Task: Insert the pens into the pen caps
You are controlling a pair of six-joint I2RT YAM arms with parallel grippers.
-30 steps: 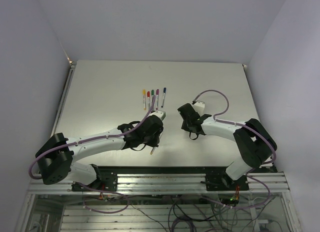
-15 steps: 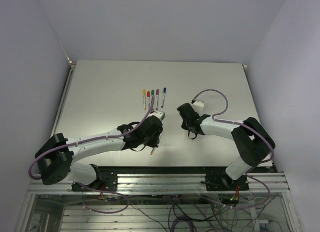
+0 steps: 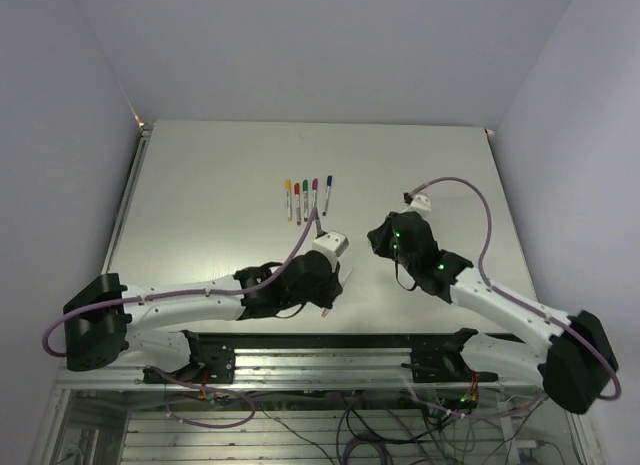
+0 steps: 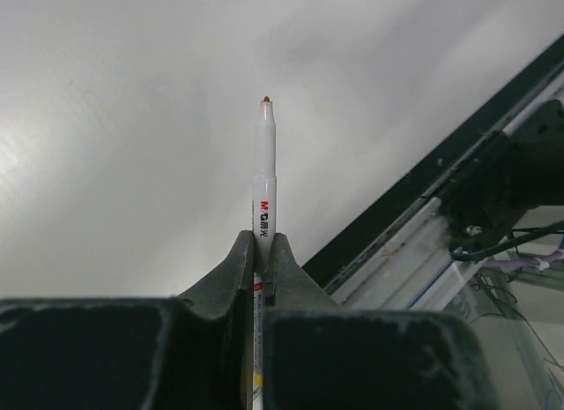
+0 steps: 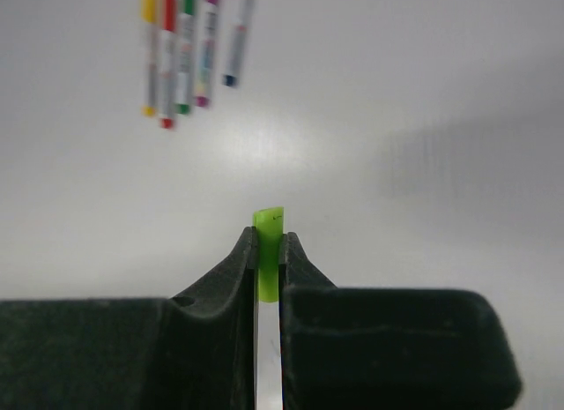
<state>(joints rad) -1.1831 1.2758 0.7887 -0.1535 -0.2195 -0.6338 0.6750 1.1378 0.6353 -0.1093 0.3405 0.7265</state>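
Five capped pens (image 3: pixel 307 197) lie in a row on the table (image 3: pixel 200 205), upper centre of the top view, yellow through blue, so I count those as done. Left gripper (image 4: pixel 262 242), low centre near the table's front edge, is clamped tight on the last pen (image 4: pixel 264 163), bare tip pointing away. Right gripper (image 5: pixel 268 240), right of centre, pinches the light green cap (image 5: pixel 268 218); I can't tell which way its mouth faces. Pen and cap are apart. Left to do: line them up and push home.
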